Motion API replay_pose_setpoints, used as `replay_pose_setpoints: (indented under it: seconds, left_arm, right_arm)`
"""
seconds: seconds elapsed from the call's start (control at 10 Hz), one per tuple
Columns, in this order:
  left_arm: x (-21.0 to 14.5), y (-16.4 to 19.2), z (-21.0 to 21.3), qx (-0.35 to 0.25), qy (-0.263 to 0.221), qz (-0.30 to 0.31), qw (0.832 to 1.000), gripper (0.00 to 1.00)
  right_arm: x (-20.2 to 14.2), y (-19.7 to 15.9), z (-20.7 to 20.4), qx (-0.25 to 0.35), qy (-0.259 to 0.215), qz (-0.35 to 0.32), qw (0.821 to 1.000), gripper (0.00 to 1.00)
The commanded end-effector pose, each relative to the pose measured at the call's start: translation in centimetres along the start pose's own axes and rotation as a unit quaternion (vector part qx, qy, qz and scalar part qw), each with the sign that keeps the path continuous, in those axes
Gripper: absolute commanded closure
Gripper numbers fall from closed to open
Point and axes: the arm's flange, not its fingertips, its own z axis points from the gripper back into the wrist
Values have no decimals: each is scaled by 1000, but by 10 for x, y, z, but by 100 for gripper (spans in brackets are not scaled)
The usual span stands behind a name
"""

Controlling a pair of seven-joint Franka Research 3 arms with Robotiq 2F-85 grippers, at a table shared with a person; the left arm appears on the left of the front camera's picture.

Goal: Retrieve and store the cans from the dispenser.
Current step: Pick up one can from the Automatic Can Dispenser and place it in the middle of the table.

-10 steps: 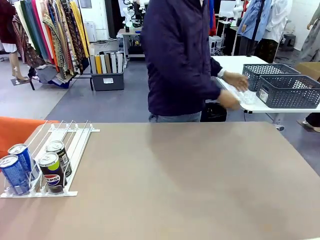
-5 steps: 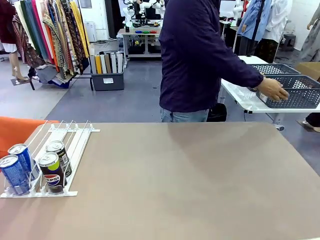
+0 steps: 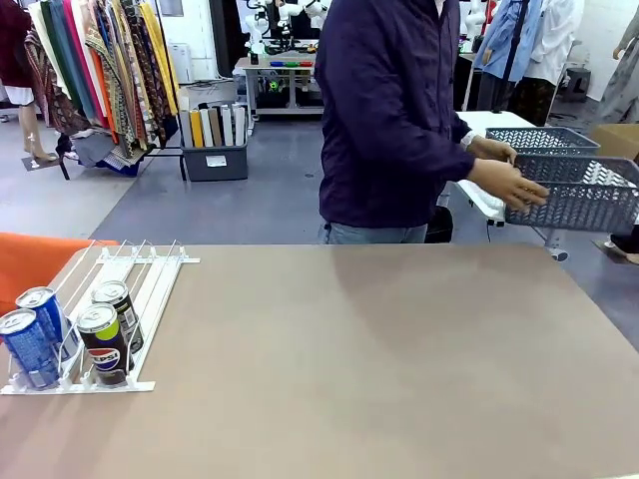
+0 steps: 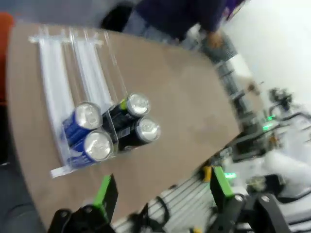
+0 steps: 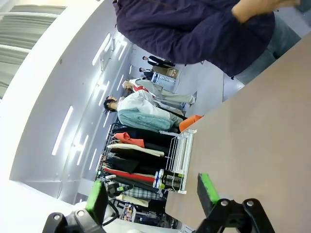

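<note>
Retrieval not begun; four cans [image 3: 104, 344] stand at the front of the dispenser [image 3: 150, 289]; left gripper [image 4: 163, 189] and right gripper [image 5: 150, 194] gape empty; next, the left probably lowers onto one.

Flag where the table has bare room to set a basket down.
Everything right of the dispenser is bare table, through to the right edge and the far edge by the person. Crowded only at the near-left corner: four cans packed at the dispenser's front.

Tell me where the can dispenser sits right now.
In the front view the dispenser lies flat at the table's left edge, on the robot's left side, with two blue cans and two black Pepsi cans standing at its near end.
</note>
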Motion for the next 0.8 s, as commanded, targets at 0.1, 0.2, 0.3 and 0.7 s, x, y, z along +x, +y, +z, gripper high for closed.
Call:
replay_pose_setpoints:
  seconds: [0.1,0.2,0.3,0.7]
  left_arm:
    - [45,-66,-57,141,165,-66,974,0]
    - [54,-79,-79,186,199,-59,960,0]
    - [56,-91,-110,233,227,-48,944,0]
    - [49,-104,-197,289,250,-15,924,0]
  right_arm:
    - [3,5,-1,13,-9,1,1000,0]
    - [3,5,-1,13,-9,1,1000,0]
    - [3,5,-1,13,-9,1,1000,0]
    - [3,5,-1,13,-9,1,1000,0]
